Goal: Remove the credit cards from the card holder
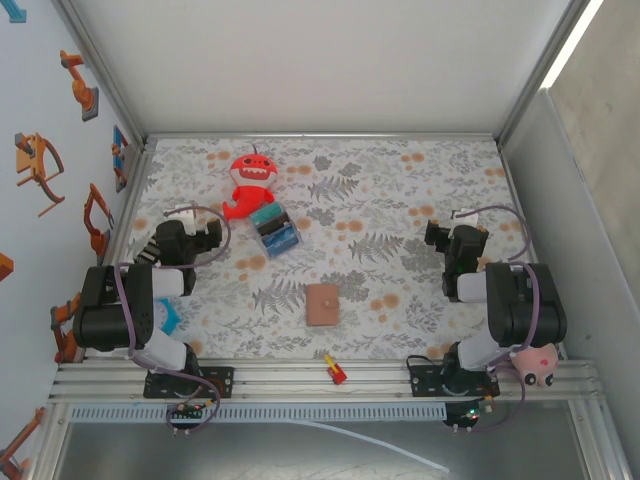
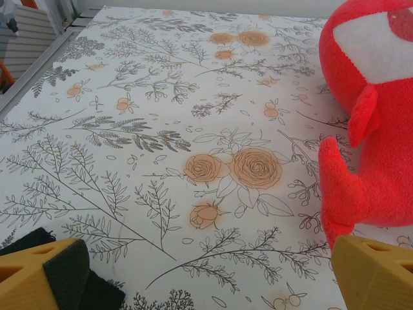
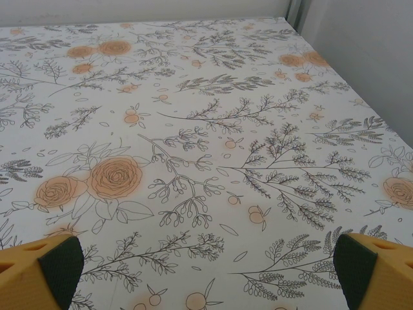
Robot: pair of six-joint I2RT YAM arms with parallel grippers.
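Starting at the left of the flower-patterned table cover [image 1: 400, 200], the left gripper [image 1: 208, 236] is seen with its yellow, dark-padded fingers [image 2: 39, 274] spread wide and nothing held between them; in the left wrist view the cover and a corner of a black item are seen between them. Just beyond it, toward the far edge, a red plush toy with a white toothy mouth [image 1: 252, 180] is placed, and its red fin [image 2: 345, 187] is seen just above the right-hand fingertip in the left wrist view. A blue-and-teal stacked block bundle [image 1: 273, 230] is laid touching the near side of the toy. Further right and nearer the arms, the small flat tan-brown square card holder [image 1: 322, 304] is found lying flat between the two arms, apart from both grippers. A small red-and-yellow object [image 1: 334, 370] is seen on the metal rail [image 1: 300, 372] just in front of it. At the right, the right gripper [image 1: 440, 236] is likewise released, its yellow fingers [image 3: 374, 271] parted wide over bare cover. A pink plush toy [image 1: 535, 362] is perched beside the right arm's base.
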